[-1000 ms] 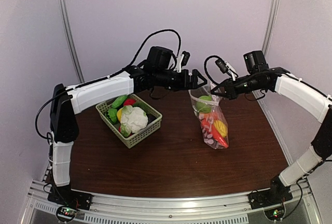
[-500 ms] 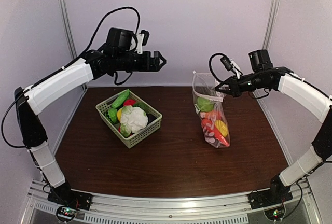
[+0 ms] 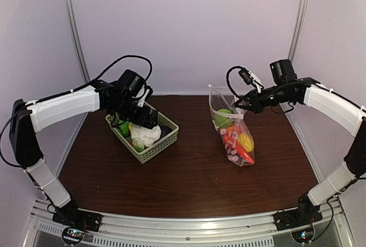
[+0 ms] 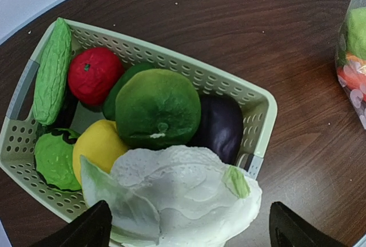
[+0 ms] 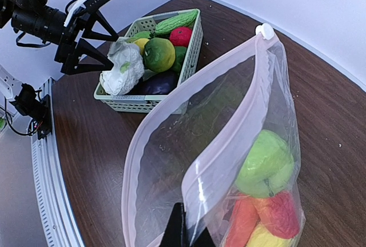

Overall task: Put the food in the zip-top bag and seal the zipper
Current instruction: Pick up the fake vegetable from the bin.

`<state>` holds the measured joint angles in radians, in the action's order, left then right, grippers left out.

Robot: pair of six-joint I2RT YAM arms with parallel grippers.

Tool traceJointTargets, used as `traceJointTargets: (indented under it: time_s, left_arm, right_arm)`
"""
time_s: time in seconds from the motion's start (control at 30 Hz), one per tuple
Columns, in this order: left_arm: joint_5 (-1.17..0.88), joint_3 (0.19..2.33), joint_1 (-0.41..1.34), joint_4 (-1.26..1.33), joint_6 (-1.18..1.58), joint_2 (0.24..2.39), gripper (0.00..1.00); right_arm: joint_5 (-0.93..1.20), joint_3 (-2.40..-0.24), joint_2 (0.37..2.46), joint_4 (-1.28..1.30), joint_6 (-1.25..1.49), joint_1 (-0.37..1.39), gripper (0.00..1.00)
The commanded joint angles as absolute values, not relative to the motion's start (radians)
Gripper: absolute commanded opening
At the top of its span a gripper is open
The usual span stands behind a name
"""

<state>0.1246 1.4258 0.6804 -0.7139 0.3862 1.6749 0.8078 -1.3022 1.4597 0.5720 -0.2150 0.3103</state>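
The clear bag stands open on the tabletop, zipper unsealed, its rim pinched by the right claw. Inside are a green ball and red and yellow pieces. The left claw, spread wide, hovers over the basket, which holds a cauliflower, a green fruit, a tomato and an eggplant.

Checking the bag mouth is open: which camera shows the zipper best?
Right wrist: the zipper fills the frame, its two pale strips parted, slider at the far end. Top external shows only a thin edge atop the zip-top bag. Left wrist catches just the bag's side, no zipper.
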Motion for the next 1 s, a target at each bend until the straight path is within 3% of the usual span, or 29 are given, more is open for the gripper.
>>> traceJointTargets:
  time_s: [0.0, 0.67, 0.97]
  left_arm:
    - [0.045, 1.343, 0.608, -0.697, 0.359, 1.577, 0.98]
    - [-0.227, 1.165, 0.516, -0.499, 0.354, 1.594, 0.96]
    - [-0.206, 1.165, 0.500, -0.472, 0.354, 1.629, 0.82]
  right_arm:
    - [0.802, -1.297, 1.450, 0.571, -0.229, 0.319, 0.00]
    - [0.787, -1.291, 1.445, 0.584, -0.237, 0.321, 0.00]
    - [0.777, -1.300, 1.445, 0.599, -0.242, 0.324, 0.00]
